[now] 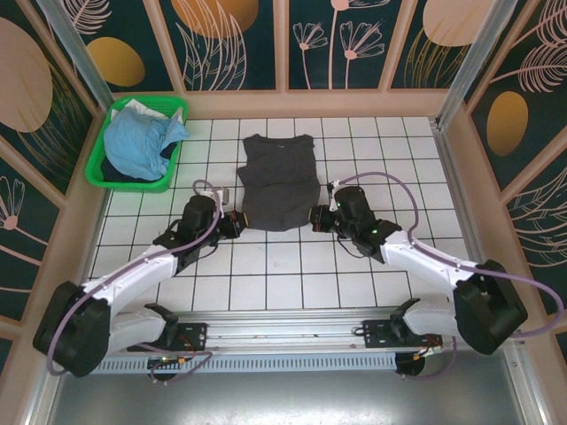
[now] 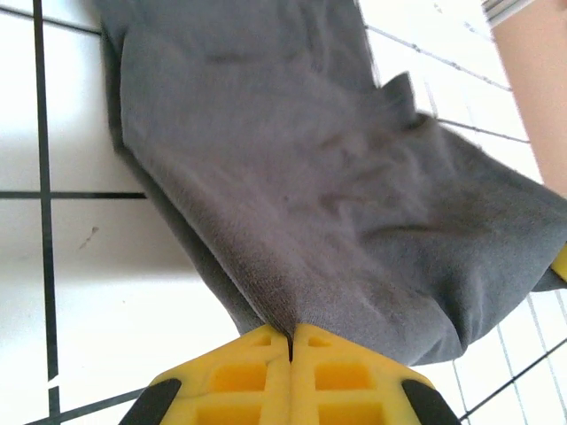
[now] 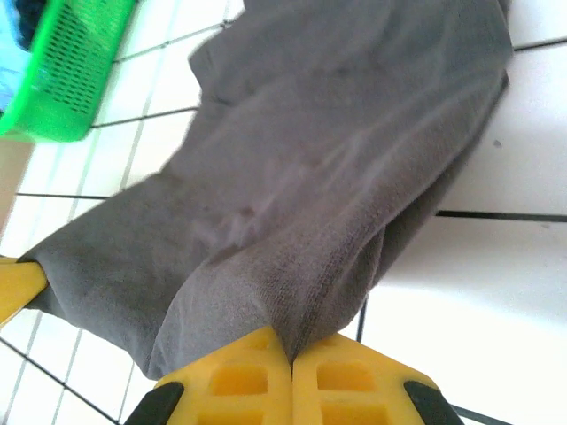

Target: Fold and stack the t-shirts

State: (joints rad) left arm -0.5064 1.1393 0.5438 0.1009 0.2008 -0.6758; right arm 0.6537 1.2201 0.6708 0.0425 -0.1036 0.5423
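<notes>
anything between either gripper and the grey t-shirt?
Nothing visible. The left gripper and right gripper are each shut on the grey t-shirt at its near hem, one per corner. The green basket sits far left, apart from it.

A white gridded table (image 1: 266,283) stands inside dark floral wall panels (image 1: 239,44).

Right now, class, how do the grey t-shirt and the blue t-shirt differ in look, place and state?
The grey t-shirt is partly lifted off the table; the blue t-shirt sits bunched in the green basket. The left pincer and right pincer pinch the grey t-shirt's near edge; neither touches the blue t-shirt. Both are soft cloth.
</notes>
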